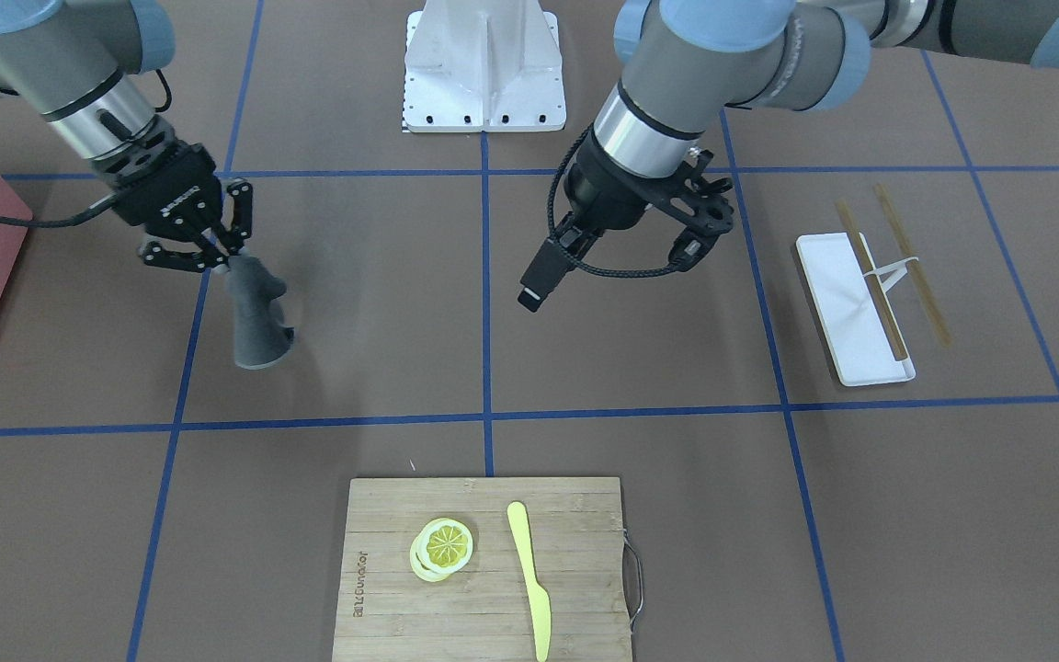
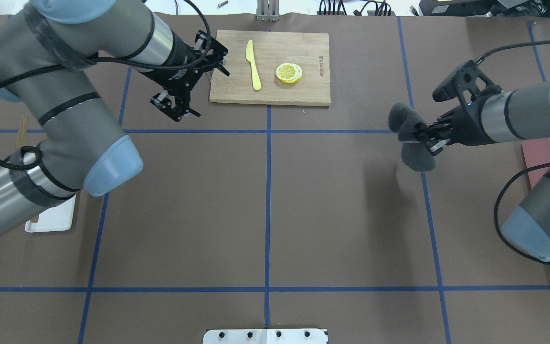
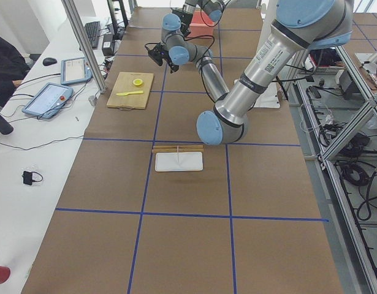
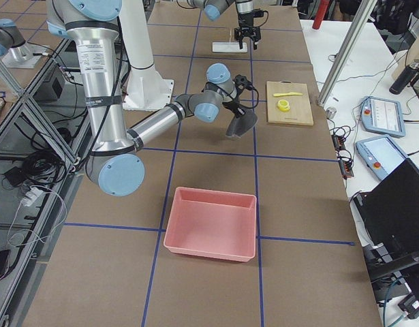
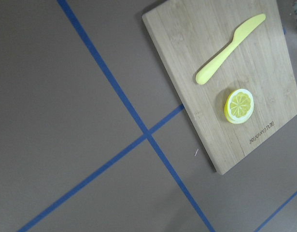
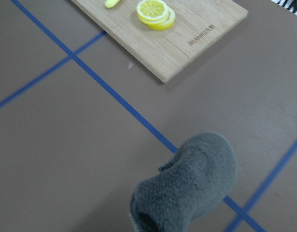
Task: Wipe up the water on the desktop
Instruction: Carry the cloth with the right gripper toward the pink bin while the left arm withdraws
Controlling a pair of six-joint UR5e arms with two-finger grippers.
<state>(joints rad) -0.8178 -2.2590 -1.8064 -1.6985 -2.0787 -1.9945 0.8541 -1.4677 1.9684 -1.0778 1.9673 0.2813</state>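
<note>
The desktop (image 2: 342, 215) is a matte brown top with blue tape lines; I see no water on it. My right gripper (image 2: 425, 138) is shut on a grey cloth (image 2: 416, 153) that hangs from it just above the desktop, over a blue line. In the front-facing view the right gripper (image 1: 217, 260) holds the cloth (image 1: 256, 317) by its upper end. The cloth (image 6: 187, 183) fills the lower part of the right wrist view. My left gripper (image 2: 178, 109) hovers open and empty on my side of the cutting board; it also shows in the front-facing view (image 1: 706, 234).
A bamboo cutting board (image 2: 303, 91) at the far edge carries lemon slices (image 2: 289, 72) and a yellow knife (image 2: 253, 64). A white tray (image 1: 847, 303) with chopsticks (image 1: 906, 262) lies on my left. A pink bin (image 4: 210, 225) stands on my right.
</note>
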